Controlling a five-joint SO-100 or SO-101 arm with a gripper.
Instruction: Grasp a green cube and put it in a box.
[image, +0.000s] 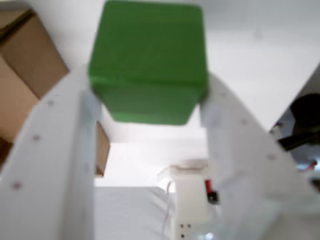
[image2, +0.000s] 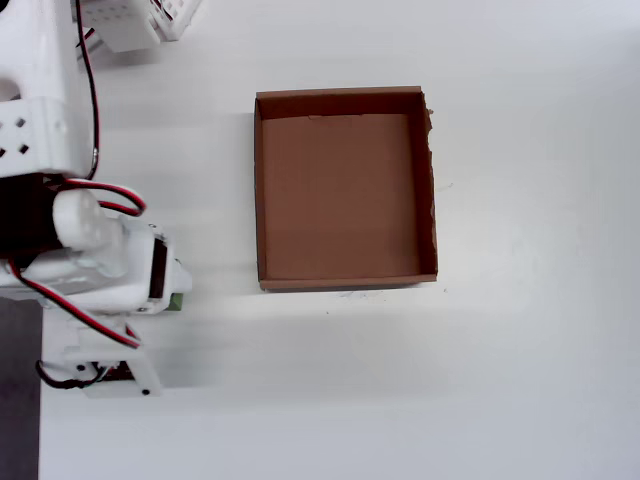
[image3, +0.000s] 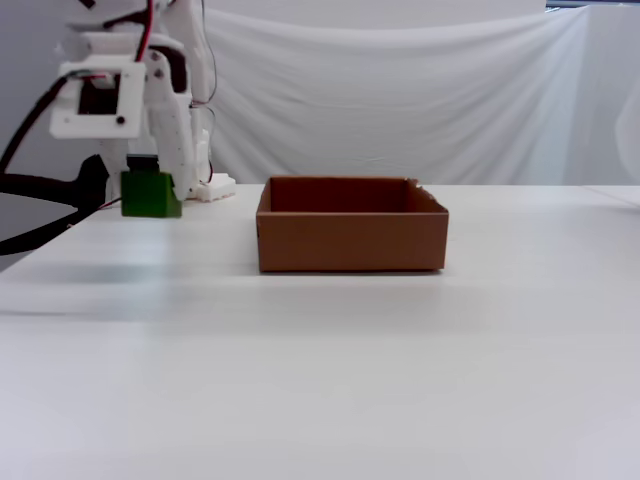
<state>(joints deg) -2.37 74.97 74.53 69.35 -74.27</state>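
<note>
A bright green cube (image: 150, 60) fills the upper middle of the wrist view, clamped between my gripper's (image: 150, 107) two white fingers. In the fixed view the green cube (image3: 150, 194) hangs in the air well above the table, left of the box (image3: 350, 240), held by the gripper (image3: 152, 196). From overhead only a sliver of the green cube (image2: 178, 301) shows under the white arm, left of the box's (image2: 258, 200) left wall. The brown cardboard box has nothing on its floor.
The arm's white base and red wires (image2: 40, 110) stand at the left edge of the overhead view. A white part (image2: 140, 20) lies at the top left. White cloth (image3: 400, 100) hangs behind the table. A dark strip (image2: 18, 390) borders the table's left edge.
</note>
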